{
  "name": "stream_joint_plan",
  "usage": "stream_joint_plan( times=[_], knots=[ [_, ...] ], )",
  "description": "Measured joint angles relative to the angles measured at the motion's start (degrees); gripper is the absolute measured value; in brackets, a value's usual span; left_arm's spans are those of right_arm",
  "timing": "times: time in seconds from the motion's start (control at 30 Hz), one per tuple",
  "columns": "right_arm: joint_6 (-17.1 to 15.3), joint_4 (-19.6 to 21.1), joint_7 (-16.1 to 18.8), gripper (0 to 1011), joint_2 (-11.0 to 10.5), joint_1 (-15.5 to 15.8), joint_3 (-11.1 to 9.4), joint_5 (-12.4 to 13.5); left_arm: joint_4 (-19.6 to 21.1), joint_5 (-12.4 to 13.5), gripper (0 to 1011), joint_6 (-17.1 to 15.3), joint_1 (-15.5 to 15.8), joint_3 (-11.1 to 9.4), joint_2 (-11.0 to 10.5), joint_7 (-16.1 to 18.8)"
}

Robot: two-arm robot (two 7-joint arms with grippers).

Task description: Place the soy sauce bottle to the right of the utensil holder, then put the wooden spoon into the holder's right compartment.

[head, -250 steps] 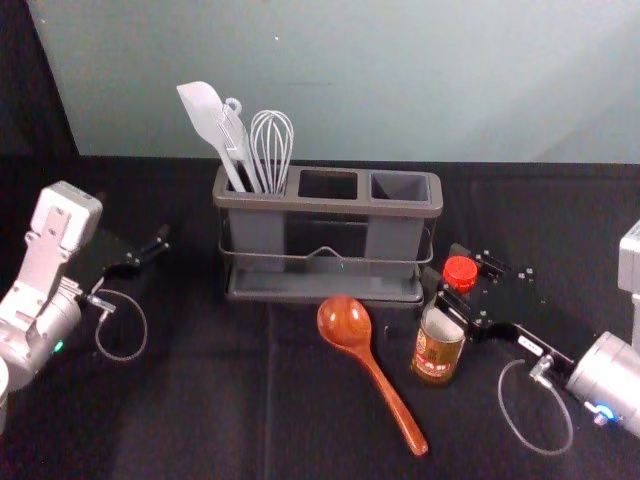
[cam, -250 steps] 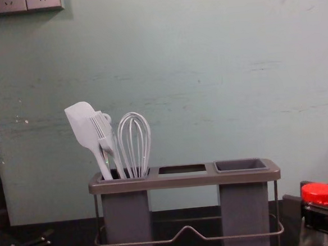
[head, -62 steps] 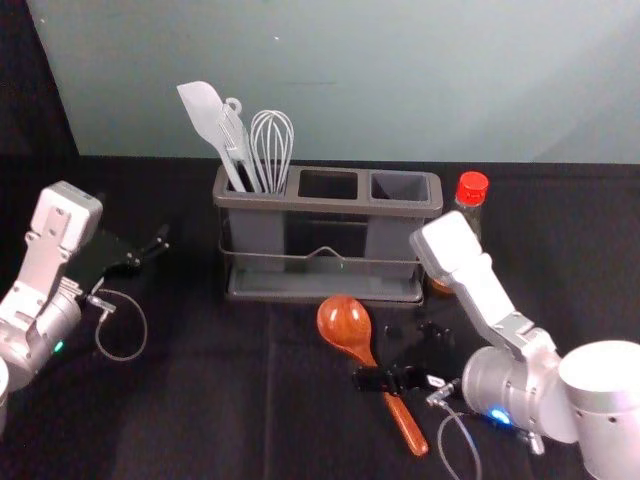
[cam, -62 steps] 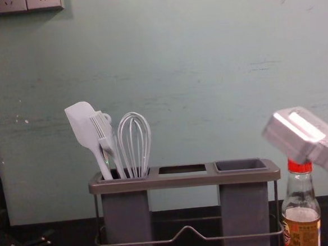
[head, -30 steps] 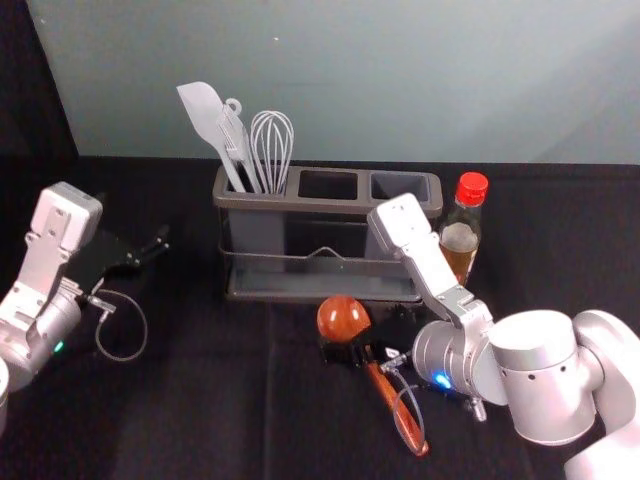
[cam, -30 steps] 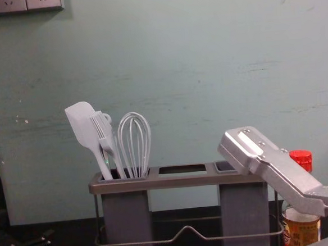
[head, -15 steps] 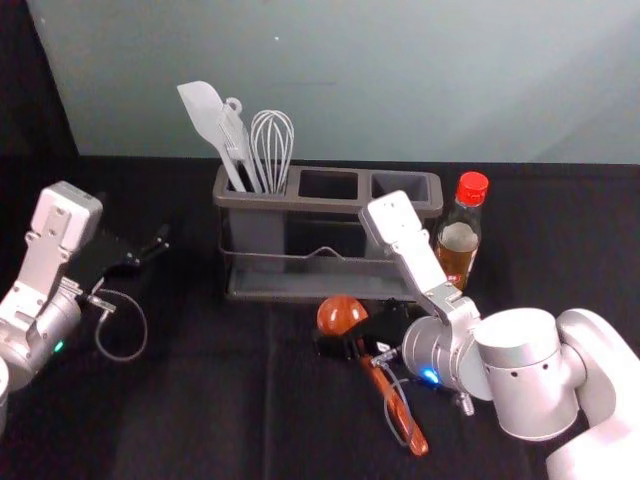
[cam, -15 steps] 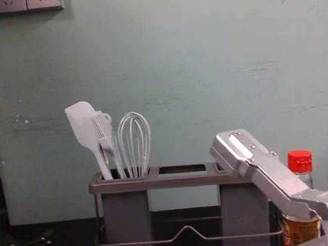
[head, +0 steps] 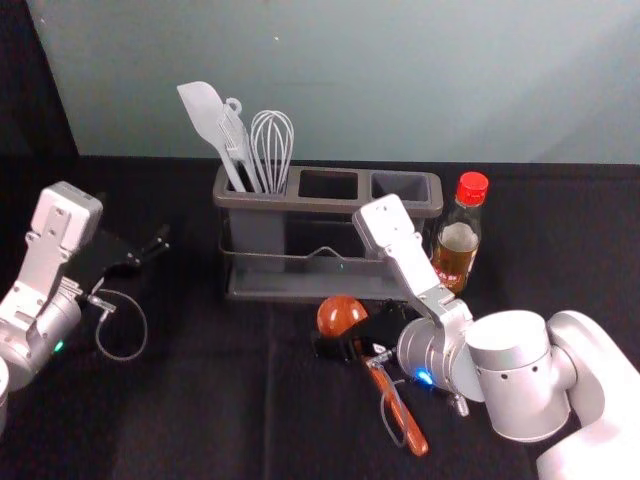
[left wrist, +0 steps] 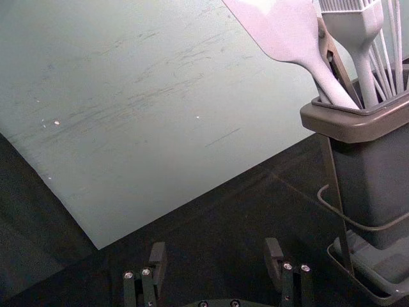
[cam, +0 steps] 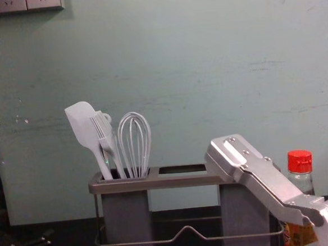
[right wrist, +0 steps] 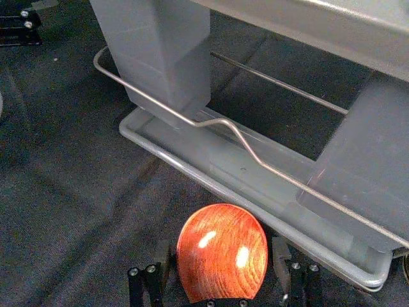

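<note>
- Shifted since the earlier frames, your soy sauce bottle (head: 455, 262) now stands upright just beside the utensil holder (head: 330, 206), on its right; your right end effector (head: 345, 340) has crossed from it to the wooden spoon (head: 341, 312).
- Fingers well apart, your right end effector straddles the spoon near its bowl; you cannot tell whether they touch.
- Lying before the holder, the spoon rests on the dark-covered counter (head: 200, 400).
- Parked left of the holder, your left end effector (head: 134, 219) is spread wide, gripping nothing.
- Spatula (head: 203, 108), brush (head: 235, 145) and whisk (head: 270, 140) fill the left compartment.
</note>
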State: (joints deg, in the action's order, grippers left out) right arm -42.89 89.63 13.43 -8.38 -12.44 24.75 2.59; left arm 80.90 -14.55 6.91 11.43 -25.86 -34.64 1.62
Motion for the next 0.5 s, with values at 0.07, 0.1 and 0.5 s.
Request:
stream_joint_plan(
  times=[0.07,0.1,0.5],
  knots=[
    [0.1,-0.13,0.11,997,0.14,0.07,-0.08,-0.25,0.0,0.0,1005,0.0,0.0,0.0,0.0,0.0],
    [0.16,-0.15,0.14,984,0.17,0.11,-0.15,-0.31,0.0,0.0,1005,0.0,0.0,0.0,0.0,0.0],
    [0.53,0.83,1.54,837,0.75,1.13,-1.59,-0.81,0.0,0.0,1005,0.0,0.0,0.0,0.0,0.0]
  ],
)
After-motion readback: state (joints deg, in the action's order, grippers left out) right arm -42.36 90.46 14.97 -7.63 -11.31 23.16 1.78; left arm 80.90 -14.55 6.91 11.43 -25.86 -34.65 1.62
